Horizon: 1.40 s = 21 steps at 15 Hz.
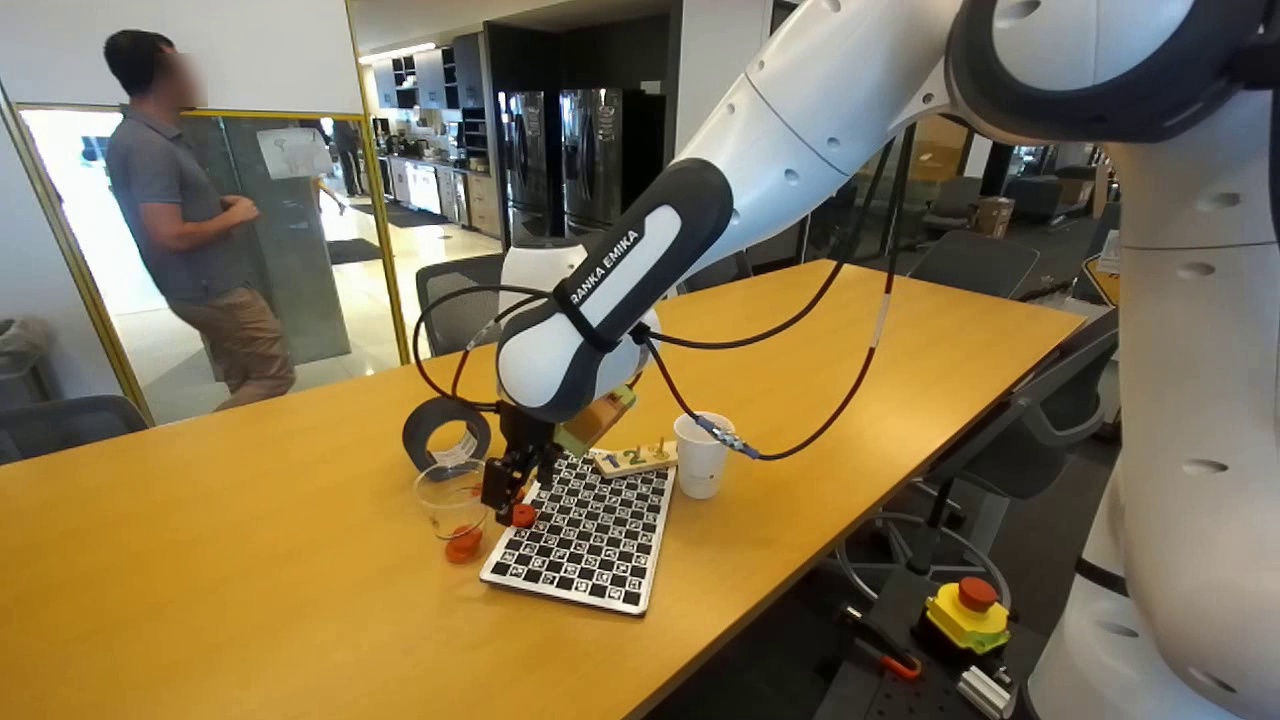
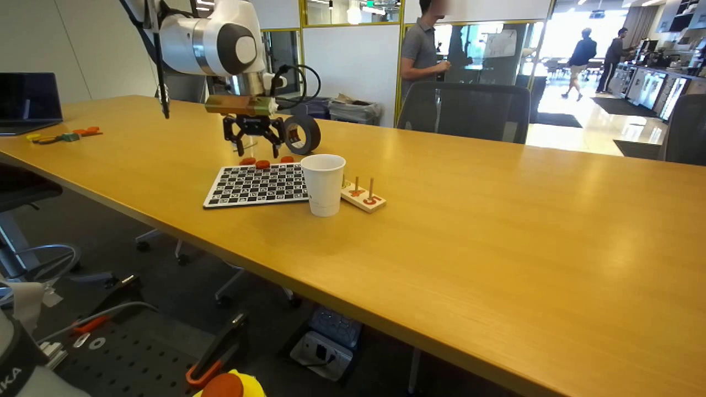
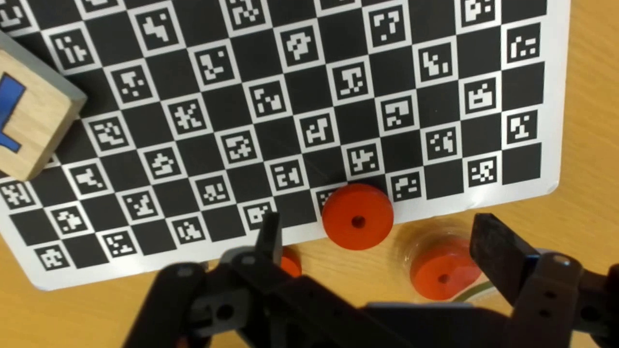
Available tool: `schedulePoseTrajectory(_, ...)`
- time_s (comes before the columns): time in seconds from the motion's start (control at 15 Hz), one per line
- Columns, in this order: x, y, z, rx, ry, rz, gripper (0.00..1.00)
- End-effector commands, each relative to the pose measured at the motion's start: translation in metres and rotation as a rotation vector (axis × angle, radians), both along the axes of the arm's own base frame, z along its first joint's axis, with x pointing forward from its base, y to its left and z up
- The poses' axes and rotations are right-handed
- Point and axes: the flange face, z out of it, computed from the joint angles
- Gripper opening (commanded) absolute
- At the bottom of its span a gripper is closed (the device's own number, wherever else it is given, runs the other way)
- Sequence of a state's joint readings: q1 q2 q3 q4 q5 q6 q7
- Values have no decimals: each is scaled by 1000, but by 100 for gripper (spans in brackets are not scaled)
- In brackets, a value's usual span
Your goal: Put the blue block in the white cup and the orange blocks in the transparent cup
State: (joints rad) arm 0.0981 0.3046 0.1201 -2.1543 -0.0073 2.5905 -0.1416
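Long honey-coloured table (image 1: 250,560) in a bright office-type room, mesh chair (image 2: 463,113) pulled up to it, big fridges (image 1: 600,150) way in the back. The orange blocks (image 2: 263,164) are chunky little discs, honestly closer to red, smooth and flat on top. One block (image 3: 355,208) has a small dark hole dead centre and lies across the edge of the checkered board (image 1: 580,540). A second block (image 3: 291,263) is just off that same edge, mostly hidden by a finger of the gripper (image 2: 258,152) in the wrist view. The third block (image 3: 435,266) has the hole too and shows up right at the transparent cup (image 1: 450,495), but with see-through plastic I can't really tell if it's inside or just beside it. The fingers are spread wide above all this, and from the wrist the edge block shows in between. White cup (image 2: 324,187) stands upright, plain and paper-looking, just beside the board in both exterior views. There's a wooden strip (image 1: 635,461) with pegs and painted numbers lying partly on the board, and a fat black tape roll (image 2: 313,132) standing on its rim near the transparent cup. Further out there's a man in a grey polo (image 1: 170,210), plus a laptop (image 2: 27,99) on the table.
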Motion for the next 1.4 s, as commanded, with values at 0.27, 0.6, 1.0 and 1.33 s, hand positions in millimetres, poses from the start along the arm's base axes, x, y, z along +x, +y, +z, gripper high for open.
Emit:
schedulePoseTrajectory(0.27,5,4,-9,49,0,38,100)
schedulePoseTrajectory(0.6,8,2,-10,47,-2,42,100)
schedulePoseTrajectory(1.0,18,-3,-13,53,3,46,100)
schedulePoseTrajectory(1.33,25,-7,-20,62,9,42,100)
